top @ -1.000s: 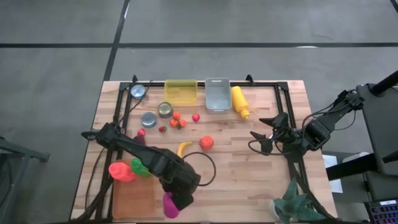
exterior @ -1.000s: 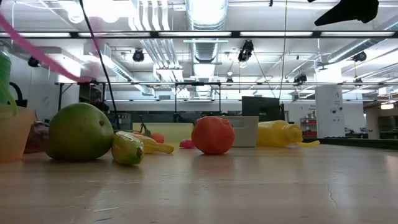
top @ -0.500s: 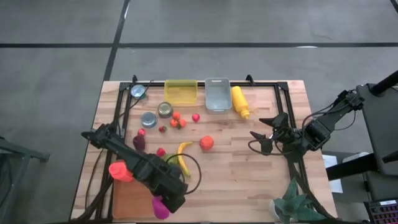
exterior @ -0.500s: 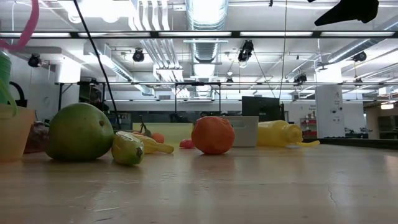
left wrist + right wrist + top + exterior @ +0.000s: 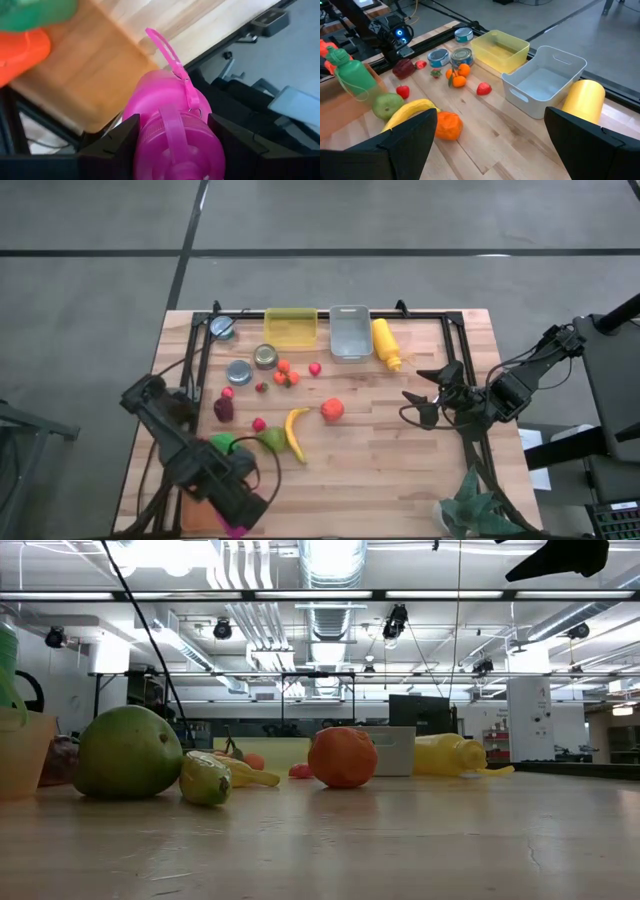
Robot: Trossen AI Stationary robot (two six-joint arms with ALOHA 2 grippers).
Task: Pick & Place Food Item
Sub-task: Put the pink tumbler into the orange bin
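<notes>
Wooden slats form the counter (image 5: 420,470), fruit scattered mid-board. At its near-left edge the left pincer (image 5: 172,145) is clamped on a pink plastic bottle (image 5: 167,135): rigid, smooth, likely light; it is held by the lid. The right pincer (image 5: 420,395) waits spread apart at the right edge.

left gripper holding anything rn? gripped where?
Yes: the left gripper is shut on the pink bottle, fingers on opposite sides of its lid. The right gripper holds nothing.
</notes>
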